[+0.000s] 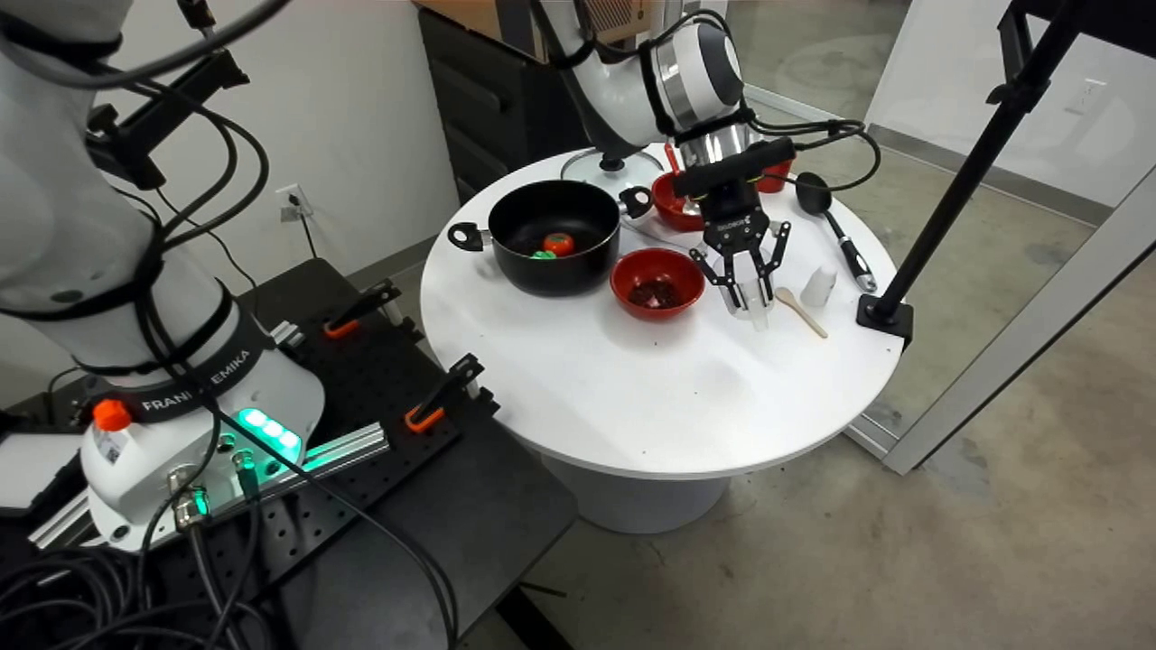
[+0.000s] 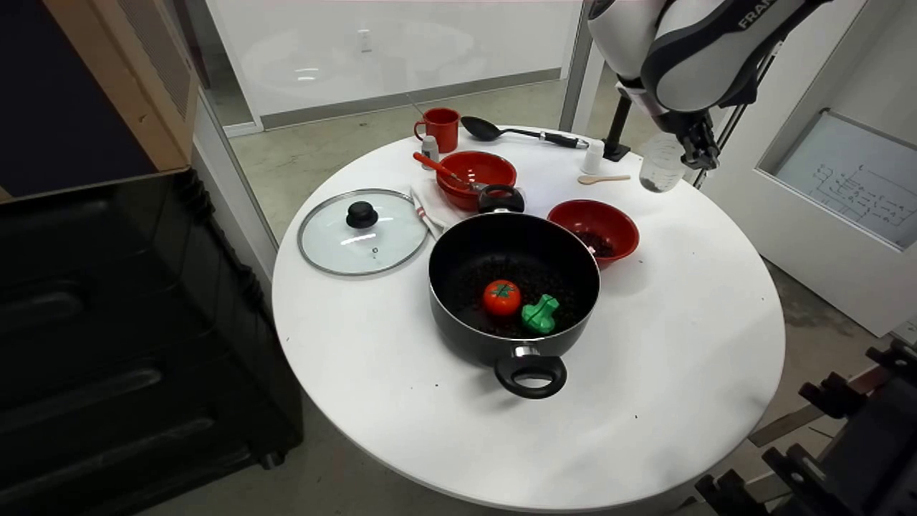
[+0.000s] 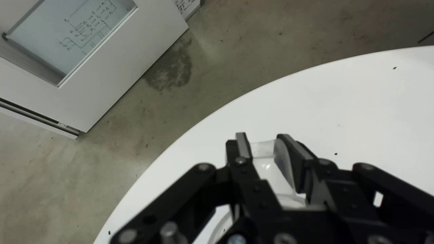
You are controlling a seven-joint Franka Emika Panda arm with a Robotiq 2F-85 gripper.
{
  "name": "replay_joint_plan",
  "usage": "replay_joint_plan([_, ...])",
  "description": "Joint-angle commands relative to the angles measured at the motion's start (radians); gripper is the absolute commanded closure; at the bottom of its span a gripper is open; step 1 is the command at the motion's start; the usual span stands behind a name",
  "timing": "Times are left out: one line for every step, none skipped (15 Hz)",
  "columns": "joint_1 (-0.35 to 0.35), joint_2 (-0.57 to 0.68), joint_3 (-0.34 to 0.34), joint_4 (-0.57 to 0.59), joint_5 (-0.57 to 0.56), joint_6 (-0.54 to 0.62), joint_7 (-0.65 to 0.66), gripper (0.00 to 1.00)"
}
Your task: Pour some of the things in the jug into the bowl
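Observation:
The jug [image 2: 660, 163] is a translucent vessel with marks on its side and dark bits at its bottom. It is held above the table, nearly upright, and shows faintly in an exterior view [image 1: 757, 311]. My gripper [image 1: 751, 291] is shut on it; in the wrist view a clear part of the jug [image 3: 266, 169] sits between the fingers [image 3: 261, 138]. The red bowl [image 1: 655, 312] with dark bits inside stands on the table, apart from the jug; it shows in both exterior views [image 2: 591, 213]. The jug's contents are hidden in the wrist view.
A black pot [image 2: 448, 330] with a toy tomato and a green toy stands beside the bowl. Behind are another red bowl [image 2: 458, 197], a glass lid [image 2: 394, 236] and a red mug [image 2: 442, 130]. A white cup [image 1: 818, 287], wooden spoon [image 1: 806, 319] and black pole [image 1: 948, 181] are near the gripper.

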Motion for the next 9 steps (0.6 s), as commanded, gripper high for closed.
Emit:
replay_joint_plan([0.000,0.047,-0.010,0.048,0.073,0.016,-0.072,0.93])
replay_joint_plan([0.000,0.061,-0.010,0.061,0.099,-0.003,-0.091,0.93])
replay_joint_plan([-0.001,0.074,-0.010,0.074,0.127,-0.016,-0.109,0.93])
replay_joint_plan([-0.004,0.087,-0.010,0.091,0.162,-0.034,-0.130,0.93])
replay_joint_plan([-0.009,0.098,-0.011,0.106,0.196,-0.048,-0.147,0.93])
replay_joint_plan([-0.012,0.109,-0.013,0.121,0.226,-0.060,-0.165,0.93])
replay_joint_plan([-0.016,0.119,-0.015,0.136,0.257,-0.071,-0.182,0.93])
replay_joint_plan([-0.020,0.129,-0.019,0.152,0.284,-0.080,-0.200,0.93])
replay_joint_plan([-0.025,0.139,-0.022,0.169,0.311,-0.090,-0.217,0.93])
